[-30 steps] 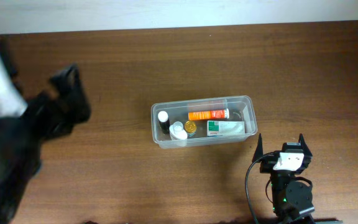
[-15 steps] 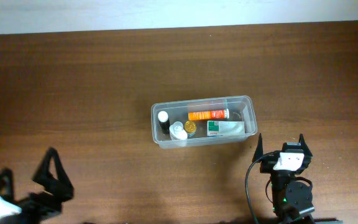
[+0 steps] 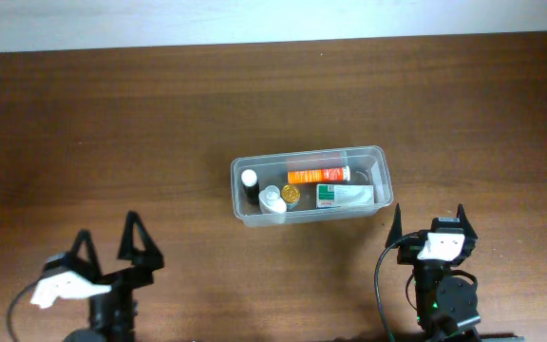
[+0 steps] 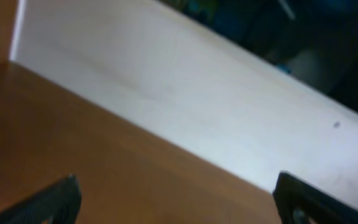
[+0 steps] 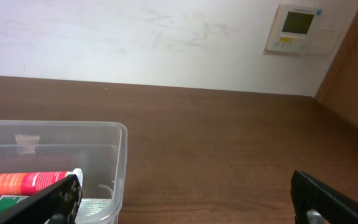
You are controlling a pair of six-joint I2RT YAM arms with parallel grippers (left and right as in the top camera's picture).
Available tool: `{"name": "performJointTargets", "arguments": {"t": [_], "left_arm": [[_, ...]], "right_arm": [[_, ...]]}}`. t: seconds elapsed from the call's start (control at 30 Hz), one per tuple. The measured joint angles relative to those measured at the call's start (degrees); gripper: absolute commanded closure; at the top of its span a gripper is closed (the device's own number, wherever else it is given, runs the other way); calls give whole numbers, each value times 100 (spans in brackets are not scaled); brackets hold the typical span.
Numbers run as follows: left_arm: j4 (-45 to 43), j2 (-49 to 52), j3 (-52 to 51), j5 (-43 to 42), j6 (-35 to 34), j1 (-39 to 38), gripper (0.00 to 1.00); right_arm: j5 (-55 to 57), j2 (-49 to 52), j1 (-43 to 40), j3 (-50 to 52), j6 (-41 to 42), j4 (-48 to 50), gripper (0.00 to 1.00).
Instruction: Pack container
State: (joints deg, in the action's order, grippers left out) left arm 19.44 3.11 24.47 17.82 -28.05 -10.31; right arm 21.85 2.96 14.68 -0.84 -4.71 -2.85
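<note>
The right gripper (image 3: 428,217) has its jaws spread wide with nothing between them. It stands over the near edge of the table (image 3: 160,114). The container (image 3: 368,163) lies just ahead of this gripper and off to its left, clear of both fingers. Its near right-hand corner is the part closest to the tool. In the right wrist view the tub's end wall fills the lower left, beyond the finger (image 5: 48,202) on that side, and no contact is visible. A small wall unit (image 5: 297,28) with a green screen hangs ahead and to the right.

The left gripper (image 3: 107,231) is likewise spread wide and empty. The container sits ahead of it and well off to its right. The left wrist view is blurred. It shows two fingertips (image 4: 48,202) at the bottom corners, brown tabletop between them and a pale wall (image 4: 166,93) beyond.

The container stands upright with its top open. Its contents, placed as seen from the right gripper:
- An orange tube (image 3: 318,176) lies lengthwise along the far side.
- A green-and-white packet (image 3: 343,196) lies flat just nearer than the tube, at the near end.
- At the far-left end stand a dark bottle (image 3: 249,180) with a white cap, a white-capped bottle (image 3: 272,201) and a gold-lidded jar (image 3: 291,194), close together. Whether they touch cannot be told.
</note>
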Motion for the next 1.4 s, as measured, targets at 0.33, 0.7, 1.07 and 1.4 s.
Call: {"name": "performJointTargets", "arguments": {"t": [0.33, 0.7, 1.07, 1.4], "left_arm": [[-2721, -153, -1792, -804, 723, 0, 0], [-3077, -153, -2330, -1209, 1644, 339, 1], [-1921, -201, -2363, -1196, 2883, 570, 1], [-1578, -216, -2367, -809, 3174, 597, 1]], "right_arm": [[0, 0, 0, 0, 0, 0, 2], [0, 0, 0, 0, 0, 0, 2], [0, 0, 0, 0, 0, 0, 2], [0, 0, 0, 0, -2, 0, 2]]}}
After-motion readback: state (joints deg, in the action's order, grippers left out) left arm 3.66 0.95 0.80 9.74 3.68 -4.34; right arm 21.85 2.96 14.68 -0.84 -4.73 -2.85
